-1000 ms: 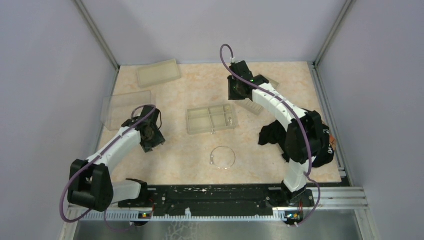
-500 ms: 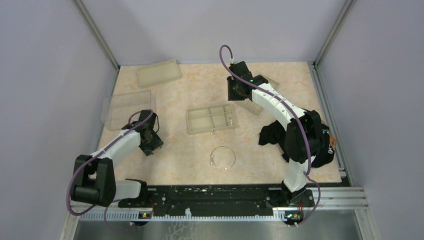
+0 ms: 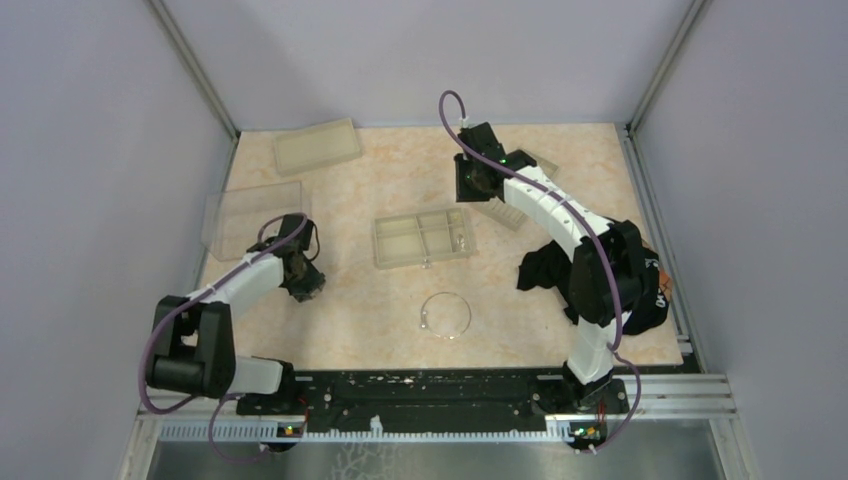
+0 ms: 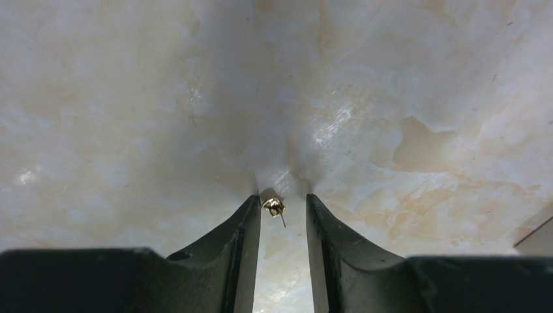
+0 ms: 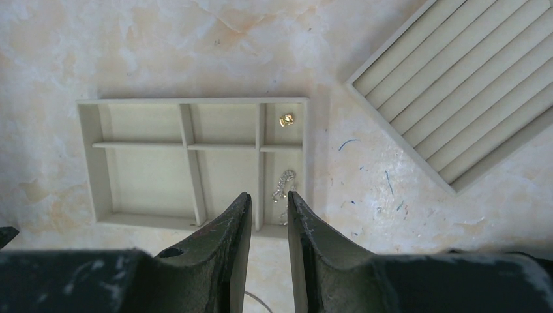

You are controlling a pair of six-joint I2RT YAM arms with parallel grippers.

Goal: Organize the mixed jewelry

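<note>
A tiny gold stud (image 4: 273, 206) lies on the marble table between the tips of my left gripper (image 4: 282, 199), close to the left finger (image 4: 251, 215). The jaws stand apart and do not press it. In the top view the left gripper (image 3: 303, 285) is low over the table's left side. The thin silver wire hoop (image 3: 470, 315) lies alone near the front middle. My right gripper (image 5: 267, 199) is open and empty above the beige compartment tray (image 5: 88, 156), which holds a gold bit (image 5: 285, 120) and a silver chain (image 5: 284, 181).
A ribbed beige tray (image 5: 469, 85) lies right of the compartment tray (image 3: 377, 245). A flat lid (image 3: 317, 145) is at the back left and a clear tray (image 3: 252, 215) by the left wall. Black cloth (image 3: 540, 270) is bunched beside the right arm.
My left arm has drawn in, and its gripper has shifted slightly back and left, low over the table. The right arm, hoop and trays have not moved.
</note>
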